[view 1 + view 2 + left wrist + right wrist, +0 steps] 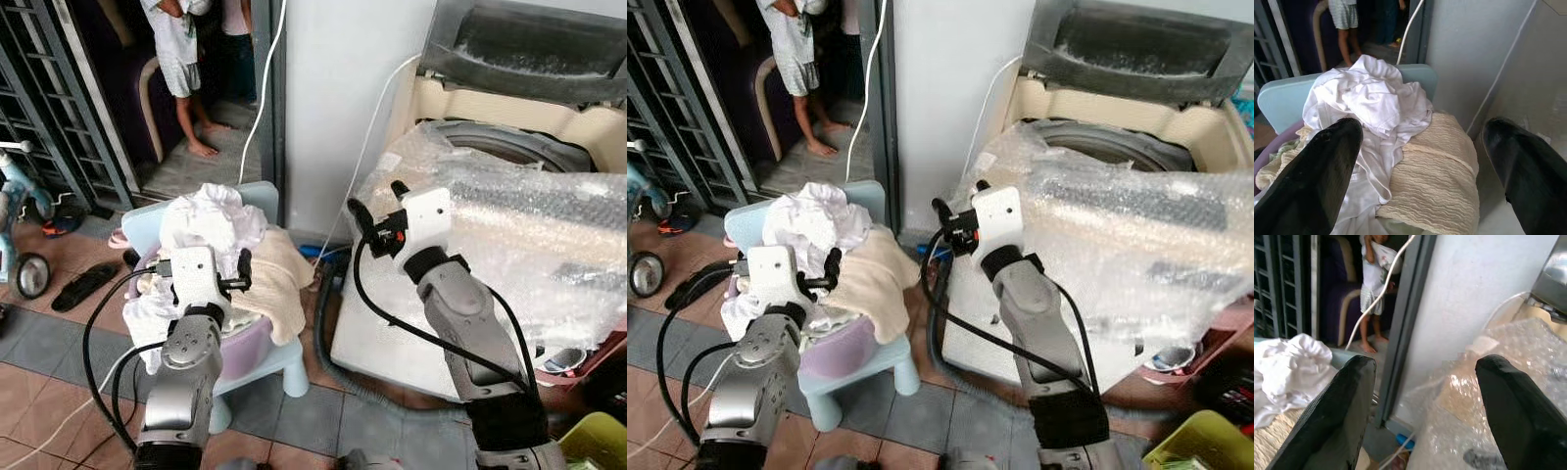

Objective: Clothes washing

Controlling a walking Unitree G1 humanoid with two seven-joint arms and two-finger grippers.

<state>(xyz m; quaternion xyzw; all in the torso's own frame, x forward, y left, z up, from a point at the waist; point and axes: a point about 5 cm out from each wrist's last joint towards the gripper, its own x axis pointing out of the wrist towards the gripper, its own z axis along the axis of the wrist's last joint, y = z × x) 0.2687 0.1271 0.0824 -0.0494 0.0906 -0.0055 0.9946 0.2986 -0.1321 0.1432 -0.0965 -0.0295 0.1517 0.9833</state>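
On a pale blue child's chair (284,367), heaped in a lilac basin (250,345): a pile of laundry (217,235) — crumpled white garments (1369,98) on top, a cream ribbed towel (1437,169) draped over the basin's rim on the side toward the washer, a hint of pale green cloth lower down. Just beside the chair, against the white wall, a top-loading washing machine (411,323), lid (534,44) raised, drum rim visible, body and top largely wrapped in bubble wrap (529,225).

Left gripper (196,266) held low over the near edge of the pile, arm bent up from below, wrist white block level with the basin; fingers (1312,176) spread wide, holding nothing, white garments and towel seen between them. Right gripper (377,211) raised higher, between the chair and the washer's front corner, forearm angled up and inward; fingers (1337,416) also wide apart and bare, pointing toward the wall and doorway.

Beyond the doorway, a person (181,49) standing barefoot. On the tiled floor (59,333) to the left, dark sandals (83,284) and part of a small wheeled toy (24,245) — black cables looping from both arms.
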